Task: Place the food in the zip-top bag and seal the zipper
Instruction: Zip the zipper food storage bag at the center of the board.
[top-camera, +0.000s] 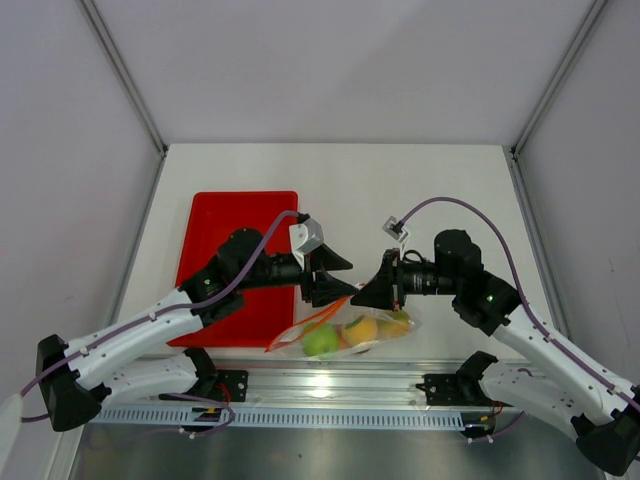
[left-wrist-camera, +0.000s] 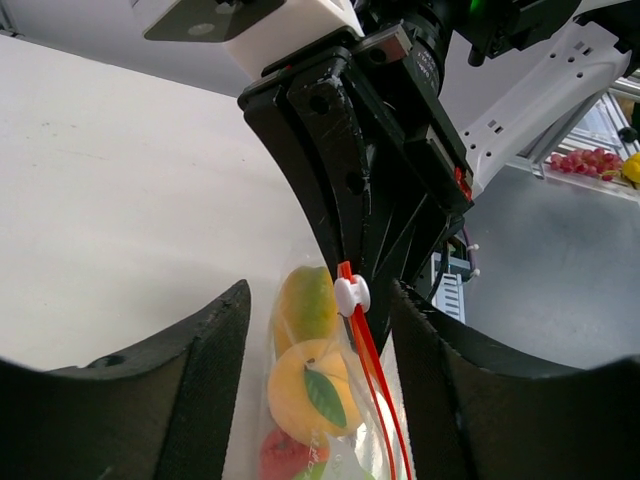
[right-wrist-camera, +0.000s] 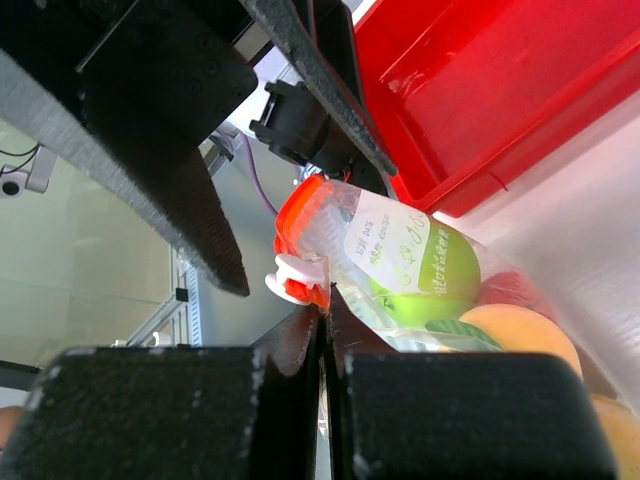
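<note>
The zip-top bag (top-camera: 350, 332) lies at the table's near edge, holding a green apple (top-camera: 320, 342), an orange fruit (top-camera: 362, 329) and a yellow-green fruit (top-camera: 398, 322). My right gripper (top-camera: 359, 296) is shut on the bag's mouth edge (right-wrist-camera: 325, 300), right beside the white slider (right-wrist-camera: 297, 277) on the orange-red zipper (right-wrist-camera: 300, 205). My left gripper (top-camera: 342, 279) is open. In the left wrist view its fingers (left-wrist-camera: 215, 340) stand on either side of the bag, with the slider (left-wrist-camera: 352, 295) and the zipper (left-wrist-camera: 372, 370) between them. The apple (right-wrist-camera: 425, 272) also shows through the plastic.
The red tray (top-camera: 225, 215) lies at the left behind the bag, and its wall (right-wrist-camera: 480, 170) shows close above the bag in the right wrist view. The metal rail (top-camera: 330, 385) with both arm bases runs just in front of the bag.
</note>
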